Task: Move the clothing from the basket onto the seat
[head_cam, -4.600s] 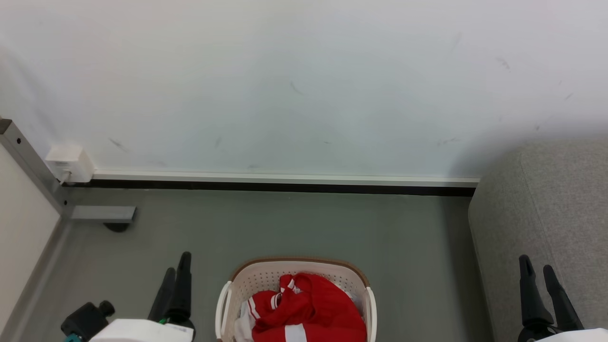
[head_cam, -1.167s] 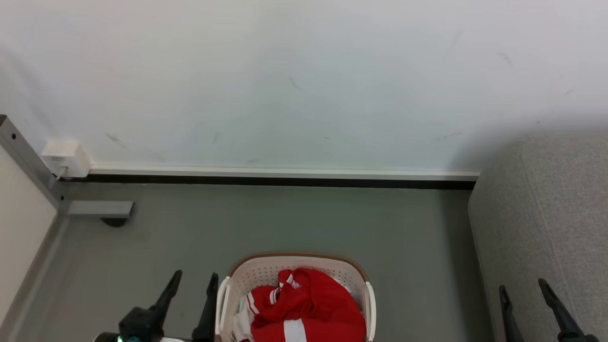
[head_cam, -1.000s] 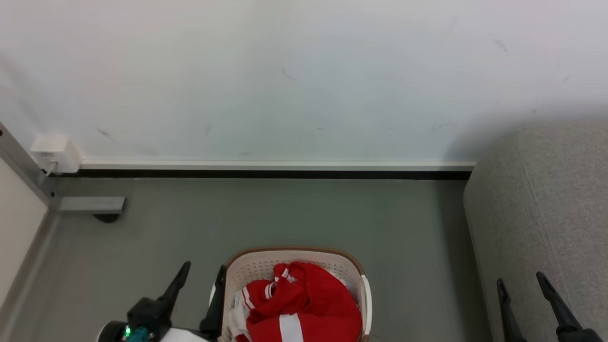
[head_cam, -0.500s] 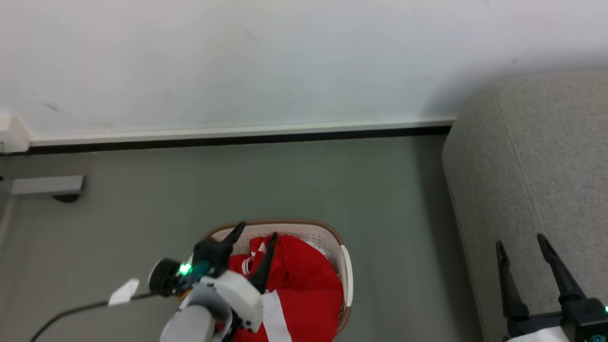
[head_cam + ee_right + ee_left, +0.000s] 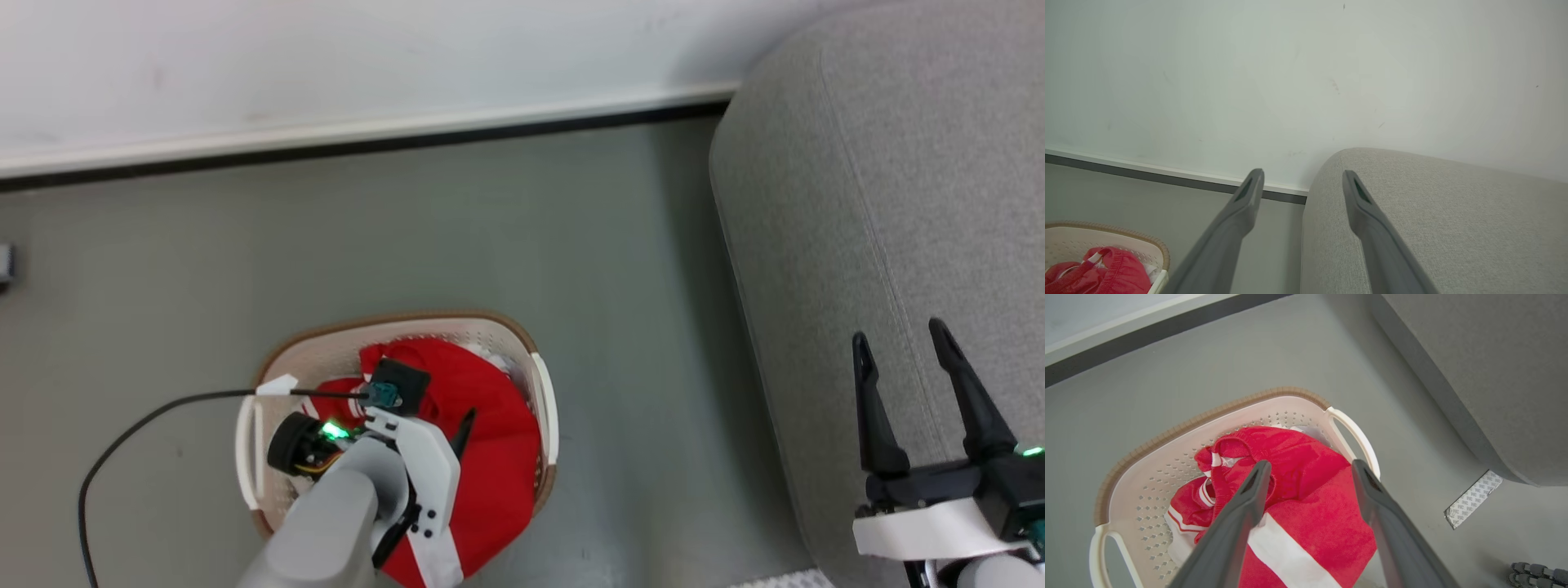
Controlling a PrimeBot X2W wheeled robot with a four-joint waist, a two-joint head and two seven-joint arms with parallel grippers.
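A: The left arm has swung in since a moment back: the left gripper (image 5: 1310, 465), which stood beside the basket (image 5: 392, 320), now hangs over it, lower left of the head view; the camera has tipped down too
B: Fingers?
A: Spread wide, grasping nothing, tips just above the clothing (image 5: 1306, 490); whether they touch it I can't tell. The right gripper (image 5: 896, 335), lower right, is equally released, over the seat (image 5: 898, 163)
B: So, progress?
A: None banked, I'd say. The whole red heap with its white stripes lies in the basket, nearly filling it, a scrap of pale fabric (image 5: 1308, 430) peeking at the far wall. Nothing red on the seat in view. Grab, lift and carry across are all to come
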